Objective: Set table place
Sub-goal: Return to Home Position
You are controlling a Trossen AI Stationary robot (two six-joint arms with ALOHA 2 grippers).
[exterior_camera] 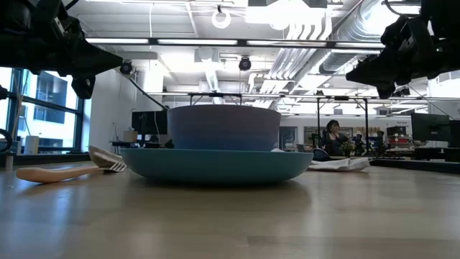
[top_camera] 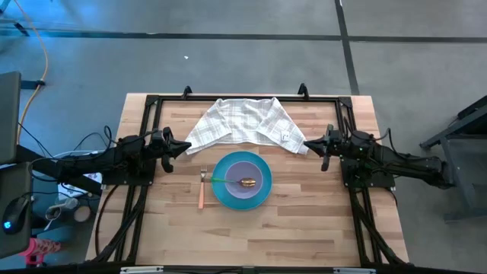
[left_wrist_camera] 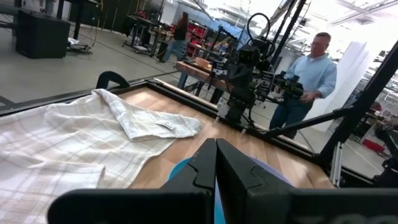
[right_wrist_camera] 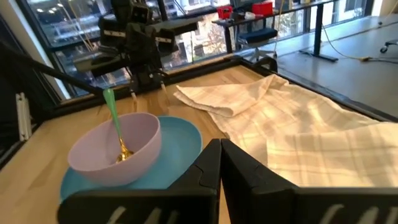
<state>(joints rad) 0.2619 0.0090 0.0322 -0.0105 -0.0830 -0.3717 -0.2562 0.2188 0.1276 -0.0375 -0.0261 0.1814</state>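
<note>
A round blue plate (top_camera: 242, 183) sits on the table's middle, with a lavender bowl (top_camera: 245, 181) on it. A gold spoon with a green handle (right_wrist_camera: 115, 127) stands in the bowl, its handle leaning on the rim. A fork with an orange handle (top_camera: 201, 190) lies on the table left of the plate. My left gripper (top_camera: 187, 147) is shut and empty at the left, above the table. My right gripper (top_camera: 307, 143) is shut and empty at the right, above the table.
A white checked cloth (top_camera: 242, 122) lies crumpled at the table's far edge, between the two grippers. A black frame (top_camera: 228, 99) runs round the table's far side and sides. A person (left_wrist_camera: 308, 78) stands beyond the table in the left wrist view.
</note>
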